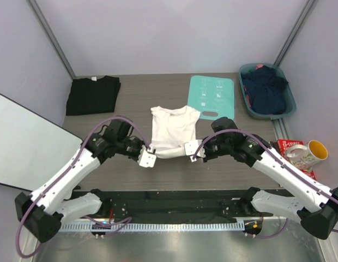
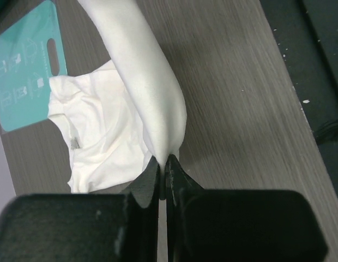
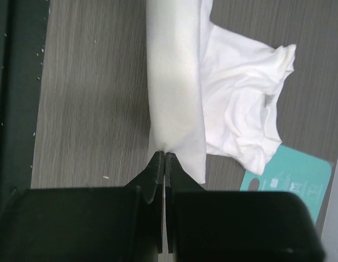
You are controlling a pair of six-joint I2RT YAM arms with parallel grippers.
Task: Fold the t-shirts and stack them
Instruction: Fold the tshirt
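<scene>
The white t-shirt (image 1: 171,130) lies in the middle of the table, neck toward the back. Its near hem is lifted off the table and stretched between my two grippers. My left gripper (image 1: 151,149) is shut on the hem's left corner; the pinched cloth shows in the left wrist view (image 2: 158,109) at the fingertips (image 2: 163,159). My right gripper (image 1: 192,148) is shut on the right corner; the cloth shows in the right wrist view (image 3: 174,93) at the fingertips (image 3: 165,154). The black t-shirt (image 1: 93,94) lies folded flat at the back left.
A flat teal board (image 1: 212,97) lies just right of the white shirt's shoulder. A teal basket (image 1: 291,103) of dark clothes stands at the back right. A mug (image 1: 307,153) and a red box (image 1: 282,144) sit at the right edge. A white panel (image 1: 22,142) lies left.
</scene>
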